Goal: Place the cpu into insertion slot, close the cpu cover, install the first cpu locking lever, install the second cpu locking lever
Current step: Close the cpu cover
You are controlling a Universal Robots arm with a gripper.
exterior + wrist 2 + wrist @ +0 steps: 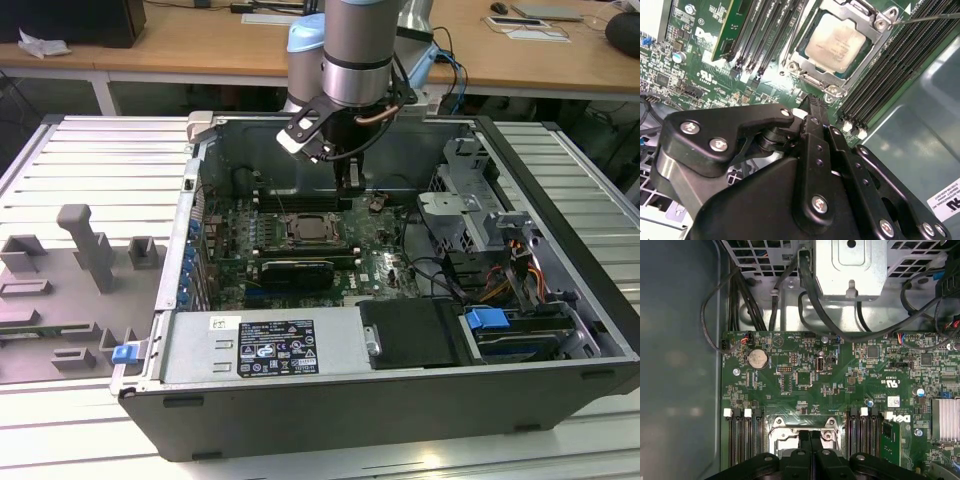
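Gripper (809,102): closed, empty, over board (840,385).
Slot (815,80): cpu (837,42) inside, cover (875,35) down.
Case (400,430): printed white label (275,347) on grey box (195,350).

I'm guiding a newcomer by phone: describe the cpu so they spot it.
Inside the open computer case lies a green circuit board. Between its black memory slots sits the cpu: a smooth pale silver square, framed by the cpu cover.
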